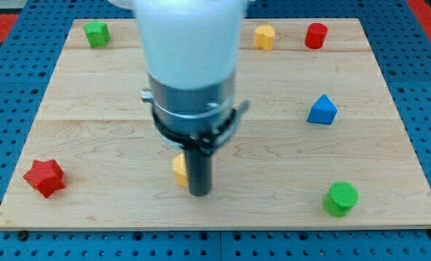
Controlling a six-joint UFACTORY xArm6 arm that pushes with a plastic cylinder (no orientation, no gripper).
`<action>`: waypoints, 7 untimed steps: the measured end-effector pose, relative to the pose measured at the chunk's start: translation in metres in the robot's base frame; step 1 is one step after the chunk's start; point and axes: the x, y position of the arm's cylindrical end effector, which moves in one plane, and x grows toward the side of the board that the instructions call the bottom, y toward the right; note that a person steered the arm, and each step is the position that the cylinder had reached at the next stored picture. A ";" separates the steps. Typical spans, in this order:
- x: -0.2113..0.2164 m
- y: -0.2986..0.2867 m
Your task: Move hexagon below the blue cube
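Seven small blocks lie on our pale wooden bench [92,94], which sits on a blue pegboard [5,109]. Our arm [190,65] comes down from the view's top, a white and grey body ending in a dark rod. Our tip [199,193] rests on the board a little below the centre. This end effector is a plain rod with nothing to spread or press together, so it pinches nothing.

Just to the left of the rod, touching it or nearly so, a yellow block [179,170] peeks out; most of it is hidden, so we cannot tell its shape. A second yellow block [264,36], which looks like a heart, stands near the top edge, with a red cylinder [315,35] just to its right.

The blue block [322,110] sits at the view's right, well apart from our tip; it looks more like a peaked wedge than a cube. A green cylinder [341,199] is near the bottom right corner. A red star-shaped block [43,177] lies at the bottom left, and a green block [96,32] at the top left.
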 end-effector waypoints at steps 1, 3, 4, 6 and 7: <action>-0.040 -0.053; -0.146 -0.079; -0.212 -0.075; -0.253 -0.049; -0.253 -0.052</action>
